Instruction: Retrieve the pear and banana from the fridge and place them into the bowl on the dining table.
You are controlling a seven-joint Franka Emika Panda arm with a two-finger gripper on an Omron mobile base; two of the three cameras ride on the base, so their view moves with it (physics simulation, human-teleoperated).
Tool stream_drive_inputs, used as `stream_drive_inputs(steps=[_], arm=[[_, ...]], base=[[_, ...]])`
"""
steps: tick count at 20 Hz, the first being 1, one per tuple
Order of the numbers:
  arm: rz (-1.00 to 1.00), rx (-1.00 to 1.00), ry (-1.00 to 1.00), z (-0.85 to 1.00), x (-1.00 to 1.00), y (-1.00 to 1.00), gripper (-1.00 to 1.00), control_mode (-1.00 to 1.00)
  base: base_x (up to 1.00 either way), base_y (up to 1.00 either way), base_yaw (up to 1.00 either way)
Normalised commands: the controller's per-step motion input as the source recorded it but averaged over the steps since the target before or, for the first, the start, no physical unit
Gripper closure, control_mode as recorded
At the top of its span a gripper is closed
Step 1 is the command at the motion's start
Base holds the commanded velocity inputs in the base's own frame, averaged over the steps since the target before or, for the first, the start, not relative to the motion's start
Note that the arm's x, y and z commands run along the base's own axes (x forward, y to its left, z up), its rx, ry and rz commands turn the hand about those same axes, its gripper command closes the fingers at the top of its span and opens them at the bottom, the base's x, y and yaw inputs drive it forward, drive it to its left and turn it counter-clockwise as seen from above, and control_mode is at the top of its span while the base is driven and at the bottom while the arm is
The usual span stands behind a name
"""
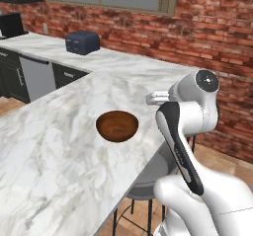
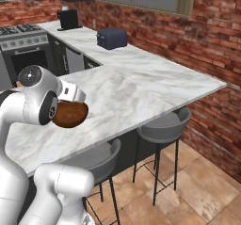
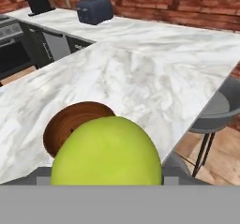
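You've got the pear (image 3: pixel 107 152) in the gripper (image 3: pixel 107 178): in the hand view it fills the bottom centre of the frame right in front of the camera, so I read the jaws as clamped on it, though the finger tips themselves are hidden behind the fruit. The bowl (image 1: pixel 117 126) sits at mid-frame in the left base view, near the table's (image 1: pixel 44 151) near edge, and it looks empty; in the hand view its rim pokes out left of and behind the pear. In the right base view the bowl is partly hidden behind the arm's wrist at the left of the frame. Risks as I see them: the pear blocks most of your view of the bowl, so you can't confirm alignment from the hand camera, and a release off-centre could put a round fruit on the marble and let it roll off the near edge toward the stools (image 2: pixel 164 127). The bowl is shallow, so a drop from height may bounce out. Grip on a smooth round surface could also slip if you swing fast. Banana isn't in the bowl, so that half is still to do.
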Motion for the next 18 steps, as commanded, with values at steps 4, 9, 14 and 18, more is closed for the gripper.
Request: stream_drive_inputs(steps=[4, 9, 14, 18], arm=[[0.05, 0.11, 0.11, -0.25, -0.13, 0.46, 1.00, -1.00], [0.07, 0.09, 0.08, -0.30, -0.11, 0.40, 1.00, -1.00], [0.04, 0.01, 0.04, -0.23, 0.00, 0.27, 1.00, -1.00], [0.00, 0.00, 0.08, -0.15, 0.05, 0.20, 1.00, -1.00]], base=[[0.00, 0.00, 0.00], [0.00, 0.00, 0.00], [0.00, 0.00, 0.00], [0.00, 0.00, 0.00]])
